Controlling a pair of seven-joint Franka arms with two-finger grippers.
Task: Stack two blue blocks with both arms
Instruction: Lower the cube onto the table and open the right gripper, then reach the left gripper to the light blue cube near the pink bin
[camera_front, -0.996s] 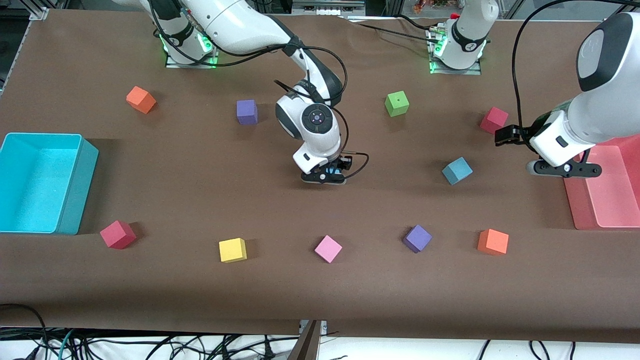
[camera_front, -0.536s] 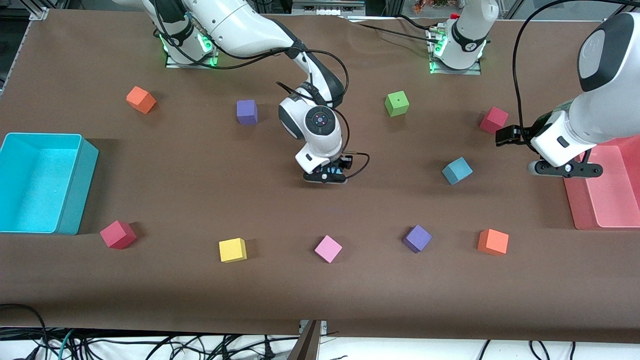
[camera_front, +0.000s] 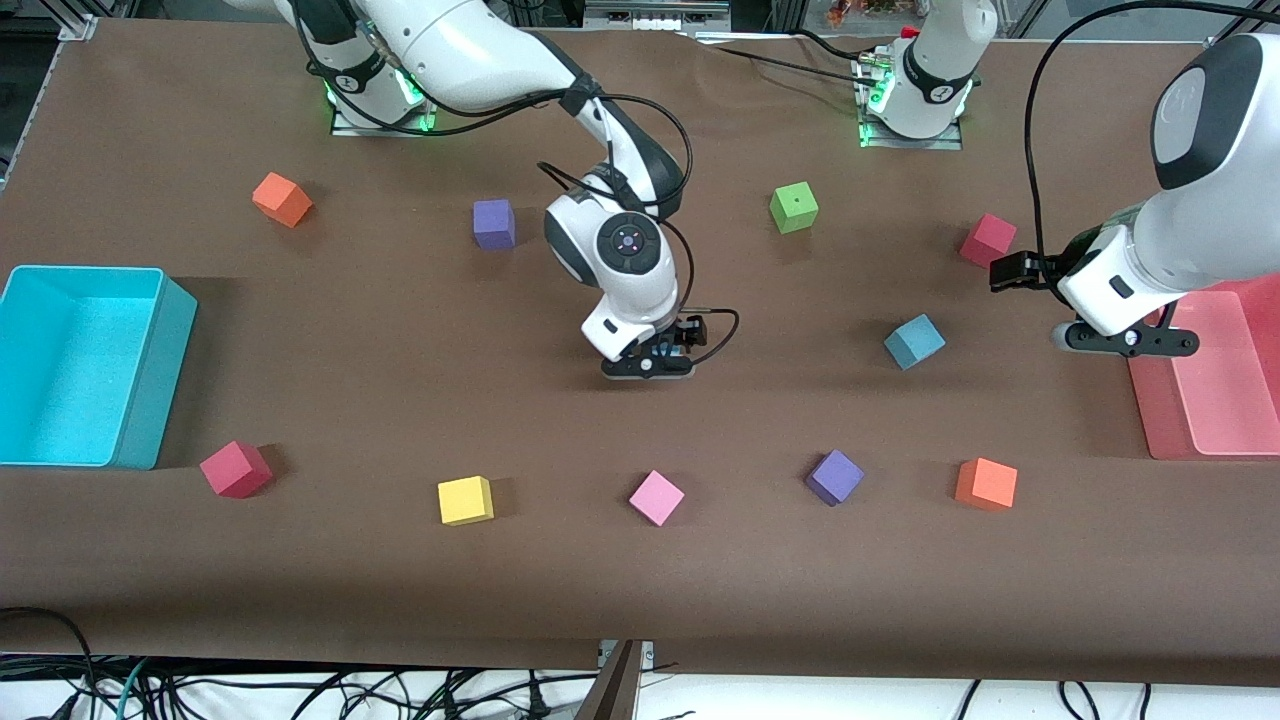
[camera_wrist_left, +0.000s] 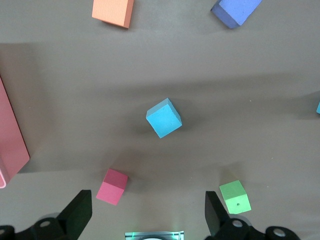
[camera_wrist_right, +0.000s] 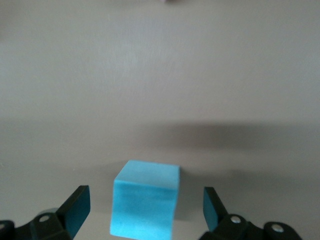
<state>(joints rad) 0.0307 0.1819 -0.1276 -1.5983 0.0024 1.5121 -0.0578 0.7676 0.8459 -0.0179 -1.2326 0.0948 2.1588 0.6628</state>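
Note:
One blue block (camera_front: 914, 341) lies on the brown table toward the left arm's end; it also shows in the left wrist view (camera_wrist_left: 164, 118). The second blue block (camera_wrist_right: 145, 205) sits between the open fingers of my right gripper (camera_wrist_right: 145, 200), with gaps on both sides. In the front view my right gripper (camera_front: 648, 362) is low over the table's middle and hides that block. My left gripper (camera_front: 1128, 340) is open and empty, up over the table beside the pink tray (camera_front: 1215, 390); in its wrist view (camera_wrist_left: 147, 202) nothing is between its fingers.
A cyan bin (camera_front: 150, 370) stands at the right arm's end. Loose cubes: purple (camera_front: 494, 223), green (camera_front: 794, 207), red (camera_front: 988, 240), orange (camera_front: 281, 199), red (camera_front: 236, 468), yellow (camera_front: 466, 500), pink (camera_front: 656, 497), purple (camera_front: 834, 476), orange (camera_front: 986, 484).
My right gripper has come up a little and opened wider around the second blue block. The left arm has hardly moved.

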